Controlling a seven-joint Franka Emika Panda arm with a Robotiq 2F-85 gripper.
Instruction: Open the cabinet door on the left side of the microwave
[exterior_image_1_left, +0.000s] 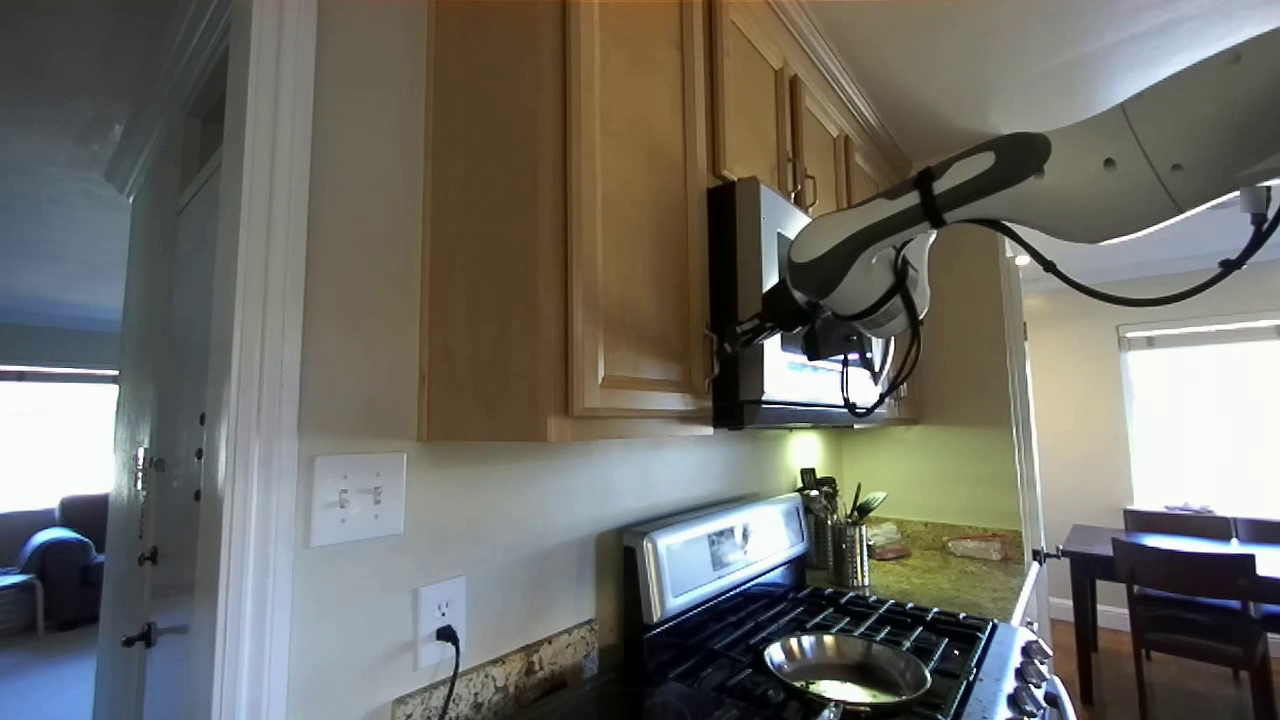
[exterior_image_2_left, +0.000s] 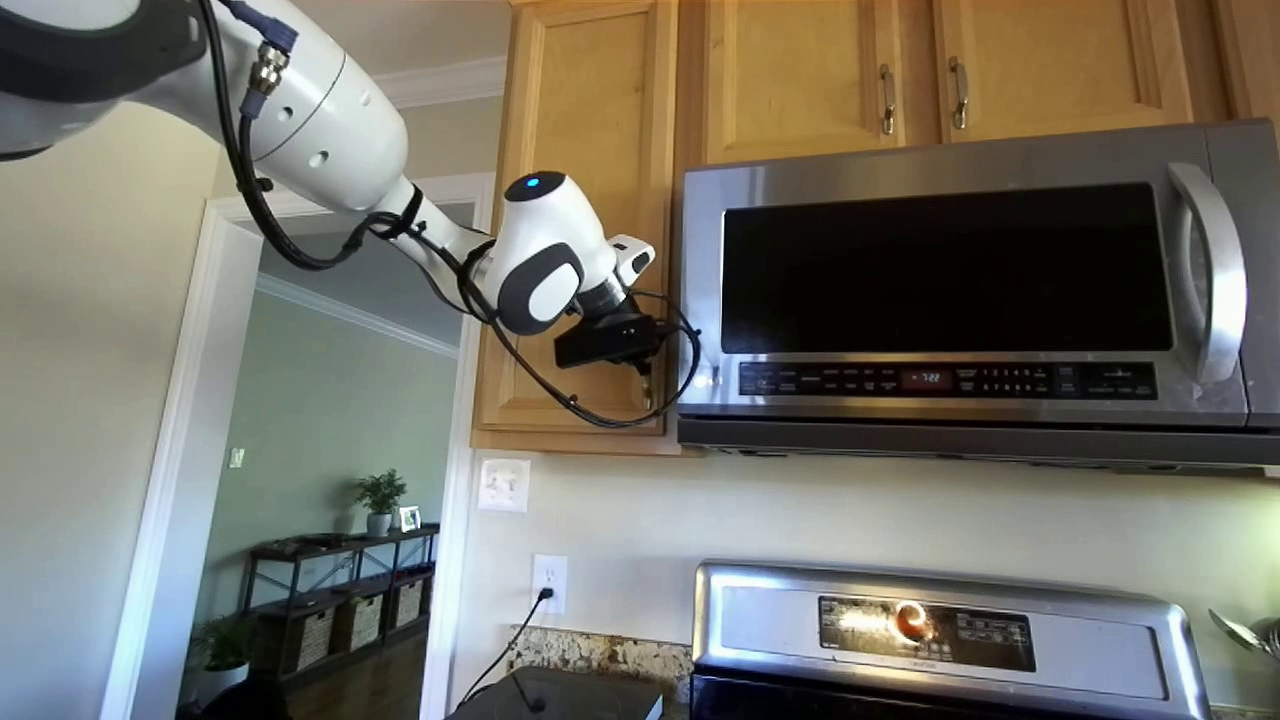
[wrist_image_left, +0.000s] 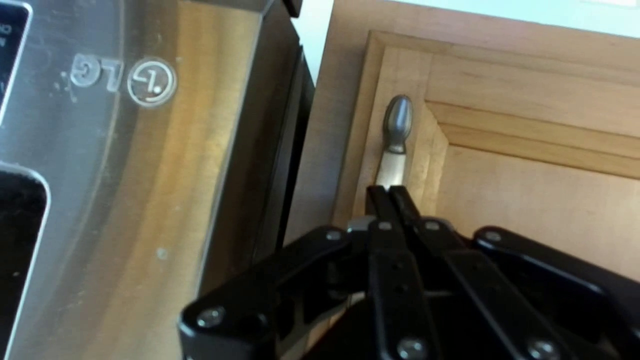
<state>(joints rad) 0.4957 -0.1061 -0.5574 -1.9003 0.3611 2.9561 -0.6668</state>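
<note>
The tall maple cabinet door (exterior_image_1_left: 640, 190) hangs left of the microwave (exterior_image_2_left: 940, 270) and looks closed. The door also fills the right of the wrist view (wrist_image_left: 540, 190). Its metal handle (wrist_image_left: 398, 125) sits at the lower corner beside the microwave, which shows at the left of the wrist view (wrist_image_left: 145, 200). My gripper (wrist_image_left: 388, 190) has its black fingertips nearly together right at the handle and covers part of it. I cannot tell whether they touch it. In an exterior view my gripper (exterior_image_1_left: 735, 345) is close to the handle; elsewhere the wrist hides the fingertips.
Shorter wood cabinet doors (exterior_image_2_left: 800, 80) with handles are above the microwave. A stove (exterior_image_2_left: 940, 630) stands below, with a steel pan (exterior_image_1_left: 848, 668) on it. A dark cable (exterior_image_2_left: 590, 405) loops from my wrist near the door. A door frame (exterior_image_1_left: 270, 350) is further left.
</note>
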